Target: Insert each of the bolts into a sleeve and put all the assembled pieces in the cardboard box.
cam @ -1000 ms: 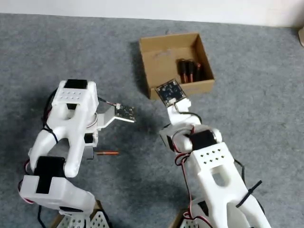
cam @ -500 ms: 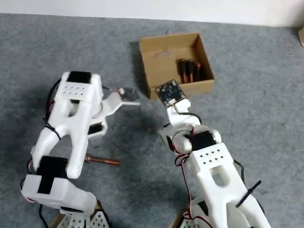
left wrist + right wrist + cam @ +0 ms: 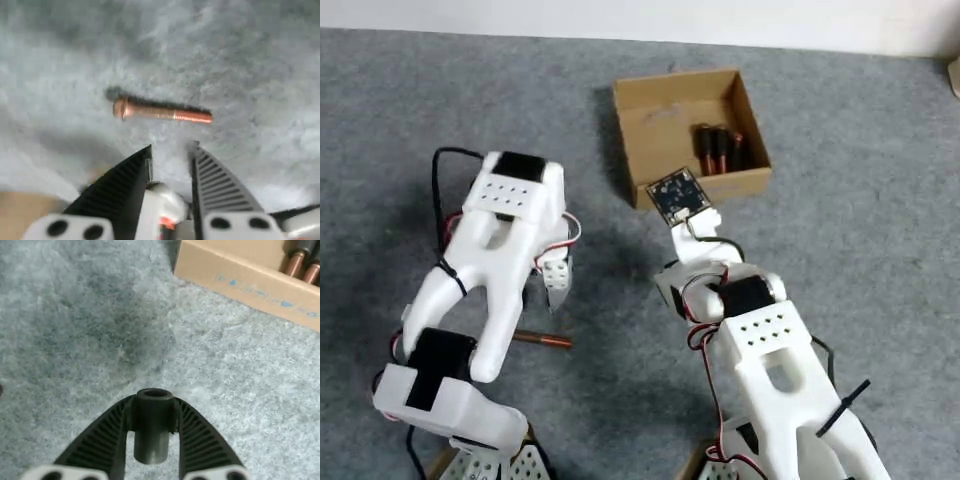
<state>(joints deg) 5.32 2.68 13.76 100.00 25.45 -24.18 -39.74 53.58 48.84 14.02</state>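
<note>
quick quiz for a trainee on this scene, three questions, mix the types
1. True or false: the left gripper is shut on the bolt.
2. What does the right gripper hold? A) a bolt B) a sleeve C) nothing
3. Fill in: the finished pieces lie in the ___.

Key
1. False: it is open, and the bolt lies loose beyond its tips.
2. B
3. box
</note>
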